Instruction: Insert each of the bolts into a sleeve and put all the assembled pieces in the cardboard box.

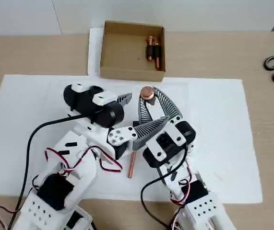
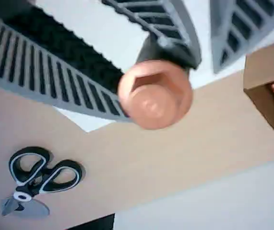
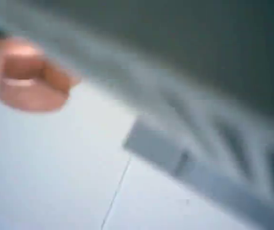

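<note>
Holding bolt [image 1: 148,92] in its sleeve [image 2: 151,48], right jaws clenched, axis roughly upright | left jaws released just beside | cardboard box [image 1: 122,52] ahead at counter's far edge, right arm nearer

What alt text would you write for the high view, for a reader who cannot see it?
Seen from above, the right arm's gripper holds a copper bolt in its jaws over a white paper sheet, with the left arm close beside it. A second bolt lies on the paper, and two assembled pieces lie in the cardboard box behind.
</note>
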